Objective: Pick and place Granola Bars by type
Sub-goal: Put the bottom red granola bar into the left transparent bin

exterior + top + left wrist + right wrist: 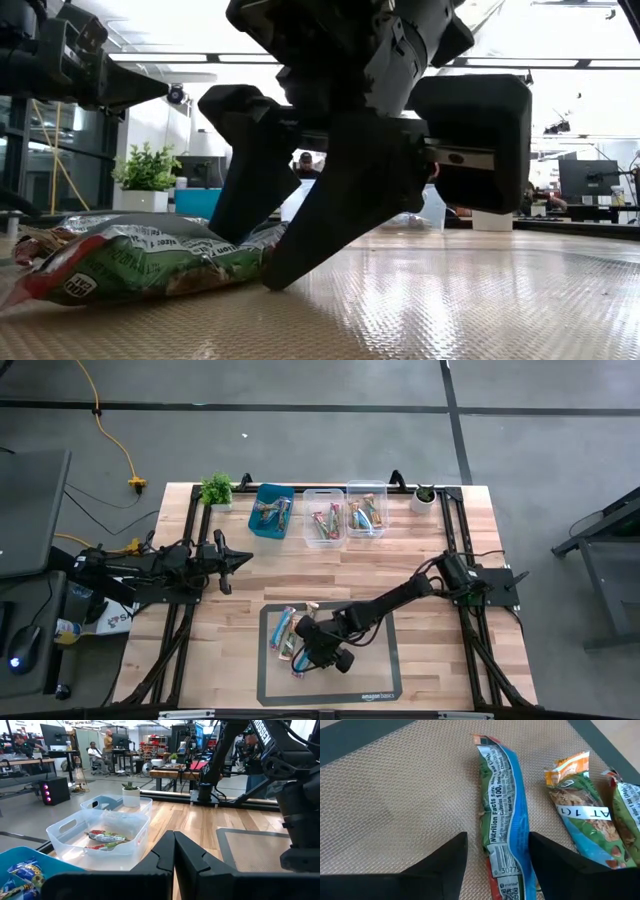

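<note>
Grey mat (375,660) under open right tool (497,852) astride blue-edged bar (502,815), neighbouring bars (585,825) alongside; left tool (173,851) shut, idle.

Mat (375,660) sits at your table's (430,560) near edge, centre. Granola bars (288,632) lie on the mat's left part. Right pincer (303,663) is down over them, fingers either side of one bar (502,827), two more just beside it. Three bins (325,515) line the far edge, bars in each, a plant (216,489) at the row's left end and a pot (424,497) at its right. Left pincer (243,558) hangs over the table's left side.
</note>
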